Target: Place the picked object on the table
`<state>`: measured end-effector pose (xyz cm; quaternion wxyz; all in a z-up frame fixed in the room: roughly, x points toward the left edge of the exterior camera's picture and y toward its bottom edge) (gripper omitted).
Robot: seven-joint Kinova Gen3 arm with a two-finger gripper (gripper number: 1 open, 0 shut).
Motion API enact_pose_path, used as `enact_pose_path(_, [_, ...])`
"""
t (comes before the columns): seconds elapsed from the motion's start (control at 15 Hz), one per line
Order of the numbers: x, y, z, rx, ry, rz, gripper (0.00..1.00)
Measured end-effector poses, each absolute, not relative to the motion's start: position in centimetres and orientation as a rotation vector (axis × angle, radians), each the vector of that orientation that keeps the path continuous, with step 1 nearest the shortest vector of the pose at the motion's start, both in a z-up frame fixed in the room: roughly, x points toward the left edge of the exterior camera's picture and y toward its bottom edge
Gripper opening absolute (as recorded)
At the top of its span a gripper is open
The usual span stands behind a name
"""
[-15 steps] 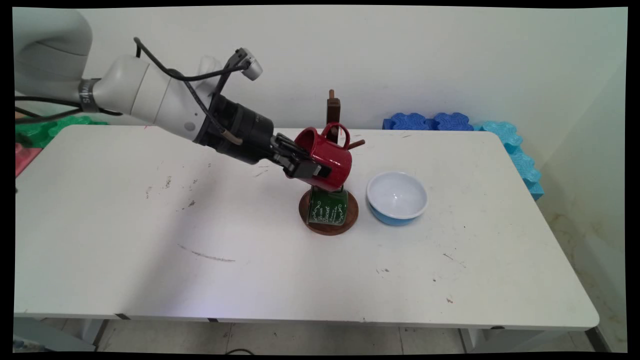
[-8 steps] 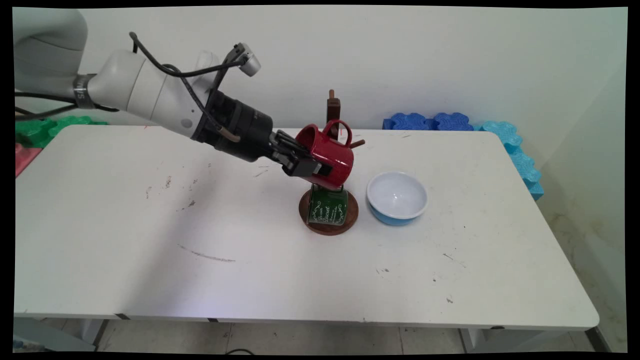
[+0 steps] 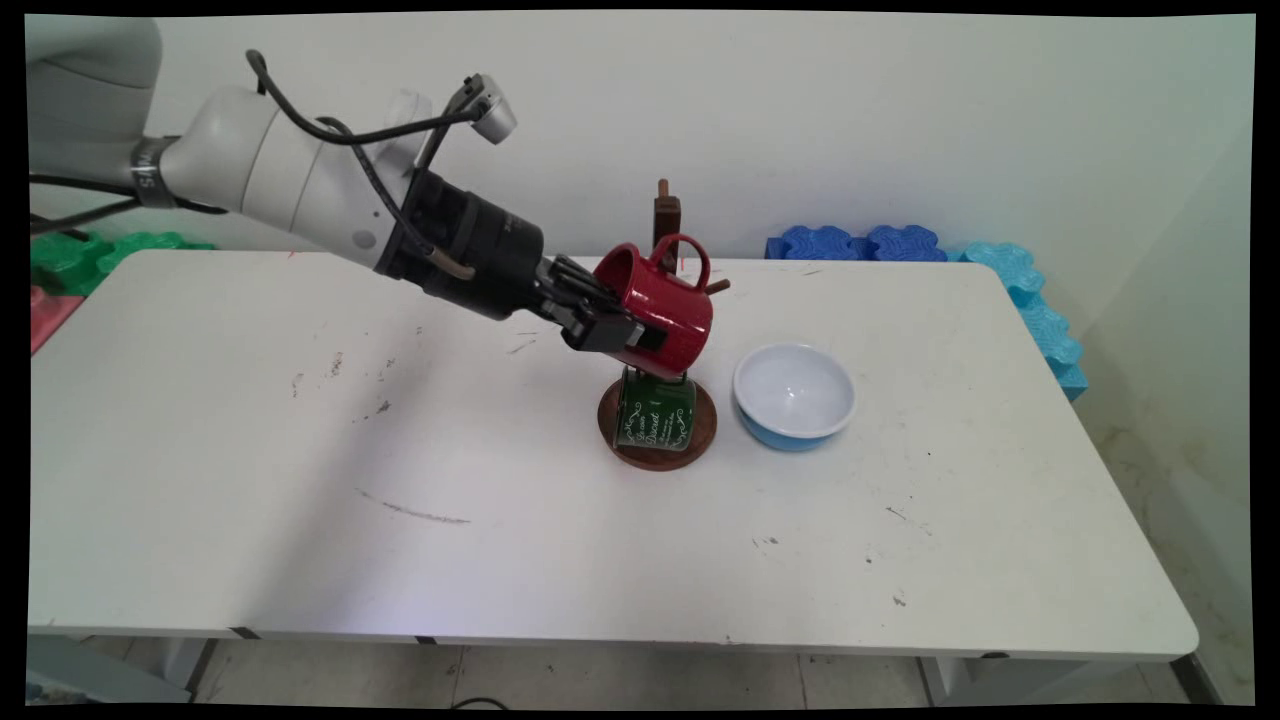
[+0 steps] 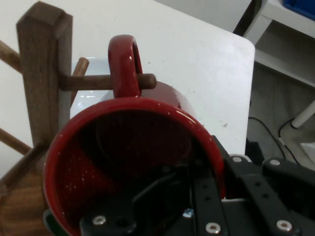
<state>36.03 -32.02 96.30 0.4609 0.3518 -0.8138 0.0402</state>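
A robot arm's black pincer [image 3: 628, 338] pinches the rim of a red mug [image 3: 665, 312], one finger inside the cup and one outside, holding it tilted in the air beside a wooden mug tree [image 3: 666, 215] at the middle of a white counter [image 3: 300, 480]. In the hand view, the mug's handle [image 4: 124, 64] sits over one of the tree's pegs [image 4: 110, 81]. A green mug [image 3: 655, 412] hangs low over the tree's round base [image 3: 652, 456], and a blue bowl [image 3: 794, 395] stands just right of it.
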Motion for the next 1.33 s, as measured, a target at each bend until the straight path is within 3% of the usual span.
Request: enact_pose_path(1.33, [36.5, -29.2, 97.9, 0.798, -2.022, 0.040, 0.00])
